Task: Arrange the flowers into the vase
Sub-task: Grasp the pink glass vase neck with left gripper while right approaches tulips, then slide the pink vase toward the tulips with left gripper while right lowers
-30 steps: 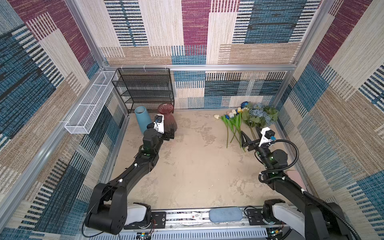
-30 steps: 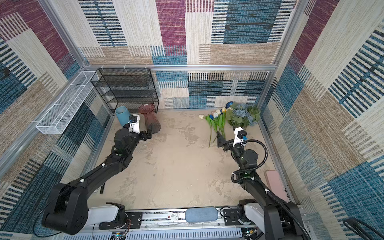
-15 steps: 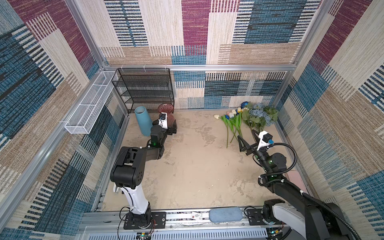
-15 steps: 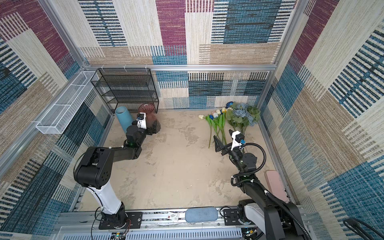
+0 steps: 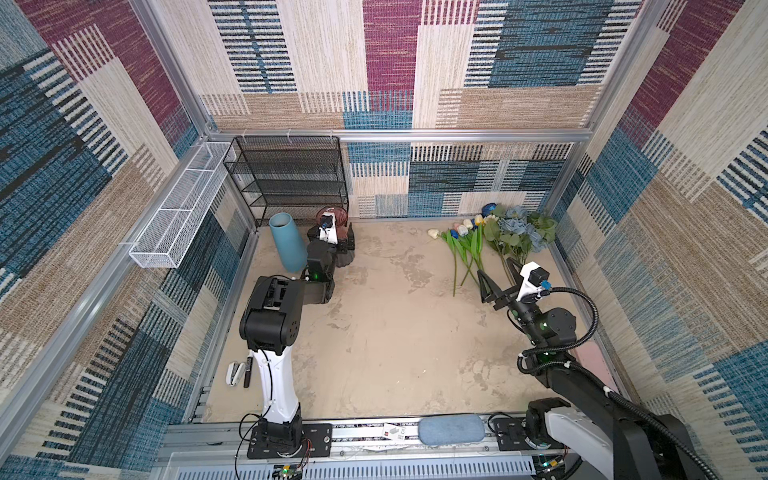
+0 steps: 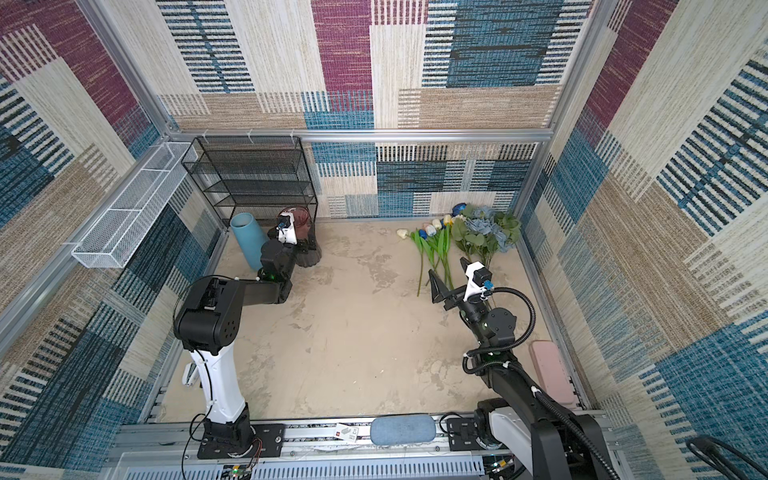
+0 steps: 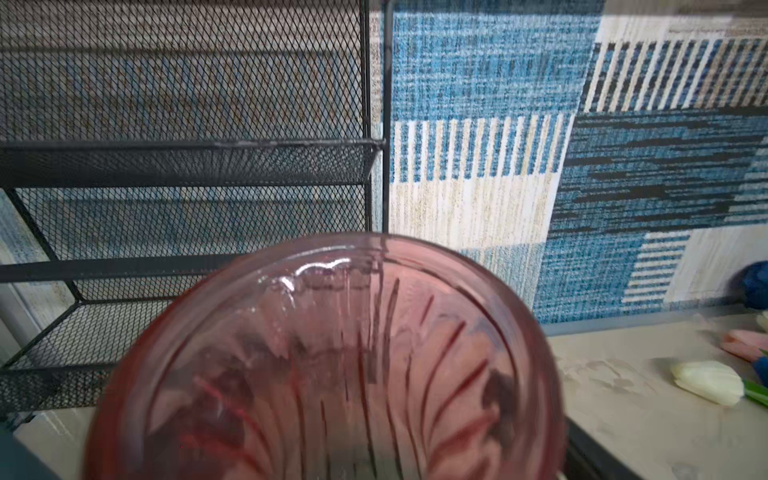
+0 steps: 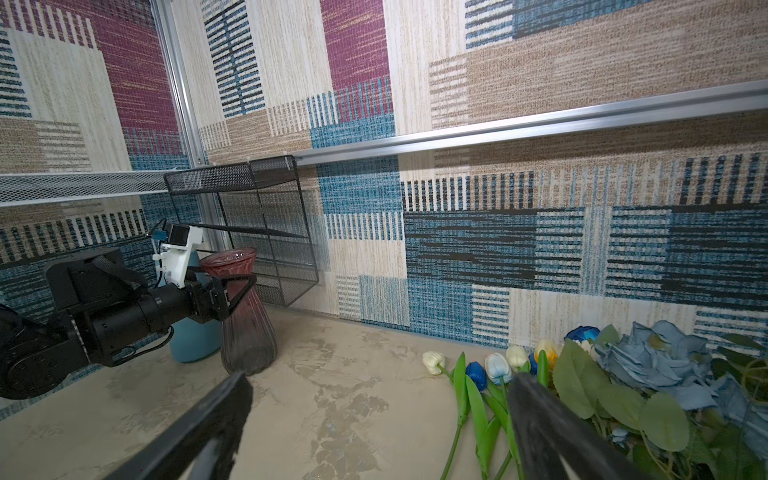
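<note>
The left hand [image 8: 243, 286] is spread wide, one finger on either side of the narrow neck of the red glass vase [image 8: 247, 332]; whether they press on the glass cannot be told. This vase stands upright on the counter [image 5: 395, 332] near the far left corner, just beside a taller blue vase [image 5: 286, 241] and in front of a black mesh shelf [image 5: 291, 178]. A white wire basket [image 5: 178, 216] hangs on the left wall. In the left wrist view the ribbed mouth of the red glass vase fills the lower frame. The right hand [image 5: 496, 270] is likewise spread wide and empty, its two dark fingers [image 8: 216, 415] poised above the counter near the stem ends of the flowers [image 5: 482, 232]. These lie flat at the far right corner, well apart from both vases. The tulips [image 5: 465, 245], white, blue, pink and yellow, point their heads toward the back wall. To their right lies a dusty-blue bunch [image 5: 515, 228] with broad green leaves. A deep-blue rose [image 5: 490, 207] sits by the wall.
</note>
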